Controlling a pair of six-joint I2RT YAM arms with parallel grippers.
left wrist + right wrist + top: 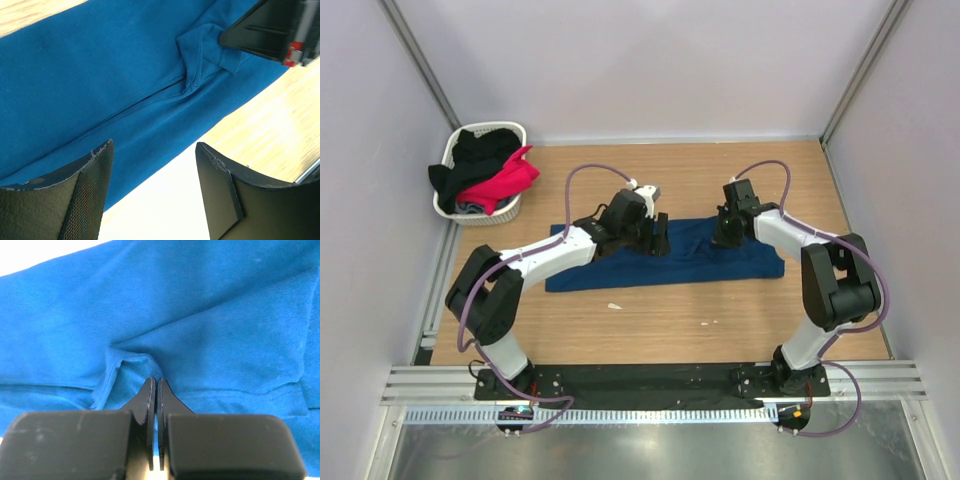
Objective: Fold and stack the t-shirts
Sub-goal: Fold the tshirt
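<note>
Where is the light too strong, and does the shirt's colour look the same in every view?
Top external: even light, t-shirt navy. Left wrist: table between the open fingers washed out white, shirt brighter blue. Right wrist: white glare at upper left, shut fingers dark.

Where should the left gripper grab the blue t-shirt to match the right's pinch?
Pinch the blue t-shirt at the long edge below the open left gripper, coming straight down: it lies flat as a strip, and the right gripper is shut on a pucker further along.
</note>
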